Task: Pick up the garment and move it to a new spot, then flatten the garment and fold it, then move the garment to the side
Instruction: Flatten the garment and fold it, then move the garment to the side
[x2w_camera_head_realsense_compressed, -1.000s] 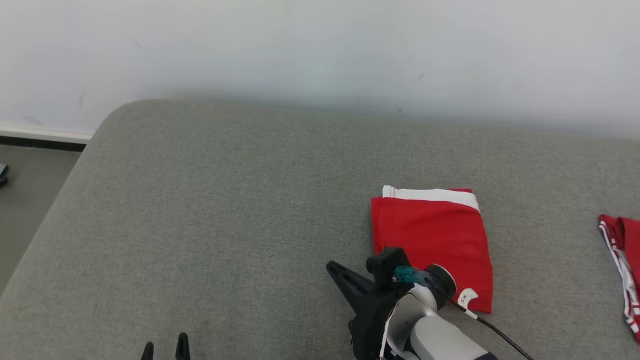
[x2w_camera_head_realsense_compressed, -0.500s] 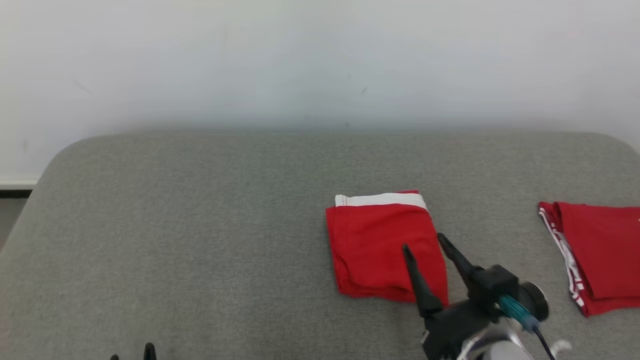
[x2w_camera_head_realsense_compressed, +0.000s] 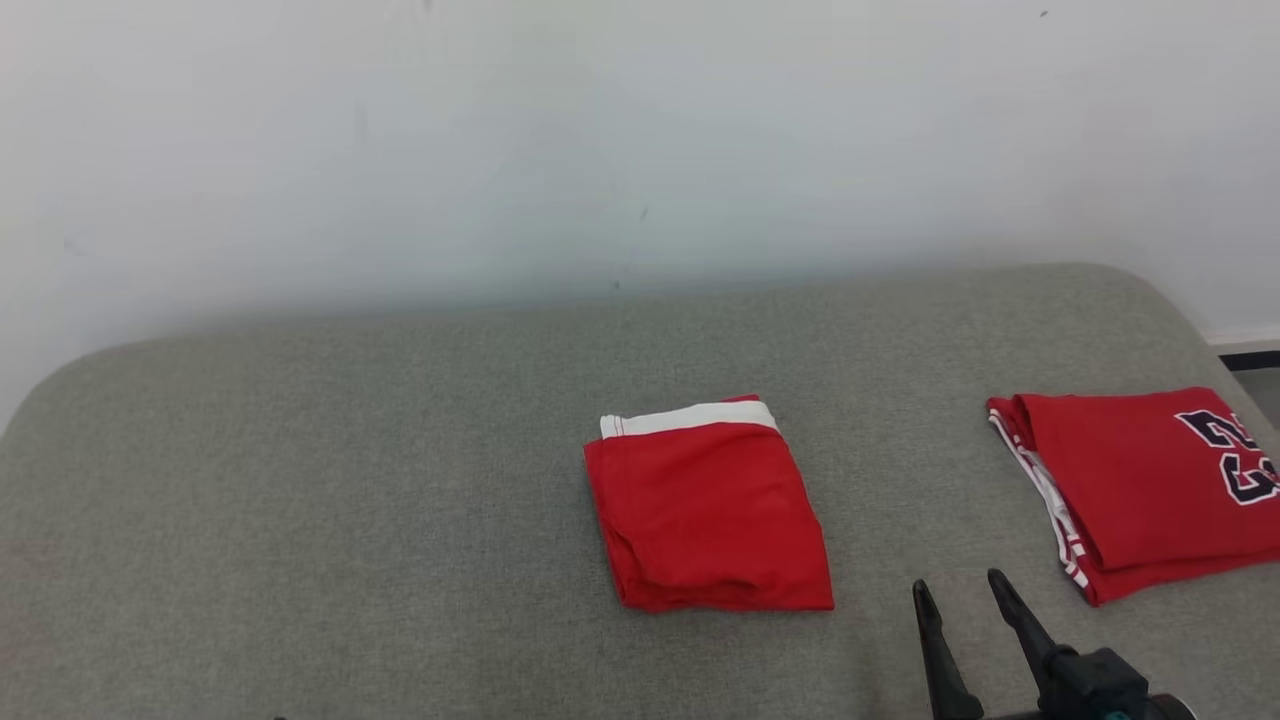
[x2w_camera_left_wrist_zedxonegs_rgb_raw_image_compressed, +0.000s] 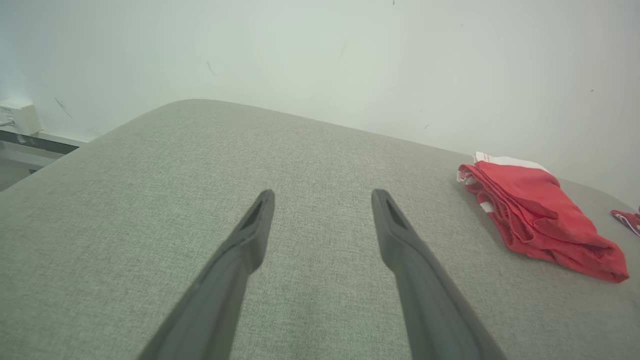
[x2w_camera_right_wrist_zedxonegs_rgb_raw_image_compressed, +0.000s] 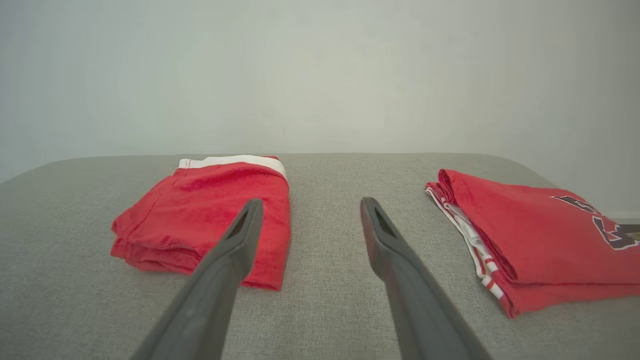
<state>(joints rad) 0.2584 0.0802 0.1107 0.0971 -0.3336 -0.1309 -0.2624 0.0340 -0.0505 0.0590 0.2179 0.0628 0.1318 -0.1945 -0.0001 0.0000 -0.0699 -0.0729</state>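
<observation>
Cushion was coarse-woven grey cloth, matt; garment was soft matt red cloth with a white band, jersey similar cloth with dark print; fingers looked like matt dark plastic; wall was smooth, matt.

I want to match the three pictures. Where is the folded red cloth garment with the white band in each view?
Head view: the folded red garment, near the centre.
Left wrist view: the garment, at the far right.
Right wrist view: the garment, left of centre.
Shared landmark: the pale wall behind the grey fabric cushion.
</observation>
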